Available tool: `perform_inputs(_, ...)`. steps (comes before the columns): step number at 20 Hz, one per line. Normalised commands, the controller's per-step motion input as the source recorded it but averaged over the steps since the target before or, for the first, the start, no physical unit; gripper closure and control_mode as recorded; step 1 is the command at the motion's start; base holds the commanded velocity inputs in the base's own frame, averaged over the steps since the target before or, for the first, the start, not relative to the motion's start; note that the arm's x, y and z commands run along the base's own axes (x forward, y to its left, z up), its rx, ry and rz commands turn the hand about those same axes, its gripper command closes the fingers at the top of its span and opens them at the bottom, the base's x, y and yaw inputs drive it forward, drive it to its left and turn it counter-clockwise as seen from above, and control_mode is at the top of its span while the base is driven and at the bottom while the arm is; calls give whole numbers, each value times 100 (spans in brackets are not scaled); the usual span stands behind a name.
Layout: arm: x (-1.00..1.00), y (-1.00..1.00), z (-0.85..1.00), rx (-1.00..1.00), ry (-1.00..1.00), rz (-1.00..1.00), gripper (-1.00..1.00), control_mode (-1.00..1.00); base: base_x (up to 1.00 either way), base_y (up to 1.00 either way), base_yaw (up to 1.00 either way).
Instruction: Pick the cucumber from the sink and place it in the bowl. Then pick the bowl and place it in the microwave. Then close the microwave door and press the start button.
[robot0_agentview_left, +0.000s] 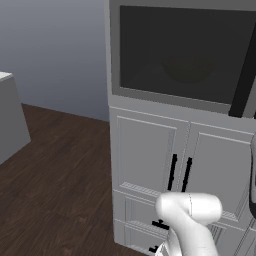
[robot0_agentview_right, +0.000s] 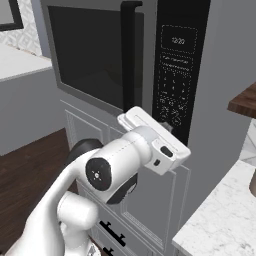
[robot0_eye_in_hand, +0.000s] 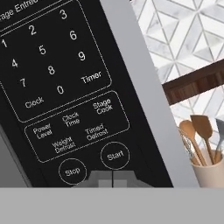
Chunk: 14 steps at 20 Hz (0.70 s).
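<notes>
One control remains for us to address: the Start button (robot0_eye_in_hand: 115, 155), a flat printed circle on the black control panel (robot0_agentview_right: 174, 70) of the microwave (robot0_agentview_right: 220, 75). We are judging it to be stiff and unyielding, with no edge to grip, so it is calling for a straight push at its centre, not a hold; the panel looks smooth, and a slanted contact may be sliding toward the neighbouring Stop button (robot0_eye_in_hand: 72, 171). The microwave door (robot0_agentview_left: 185, 52) is standing closed, and its dark window is still faintly showing the bowl sitting inside. We are keeping the pincer (robot0_eye_in_hand: 112, 180) fully closed and empty, its two tips pressed together to form one blunt point. In the hand view that point is sitting just below the Start button, between it and the Stop button.
</notes>
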Motion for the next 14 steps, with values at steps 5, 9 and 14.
perform_inputs(5,24,0,-3,0,0,0,100,-100,0,0,0)
perform_inputs(9,26,-16,0,0,0,0,100,-100,0,0,0)
perform_inputs(14,28,-25,0,0,0,0,100,-100,0,0,0)
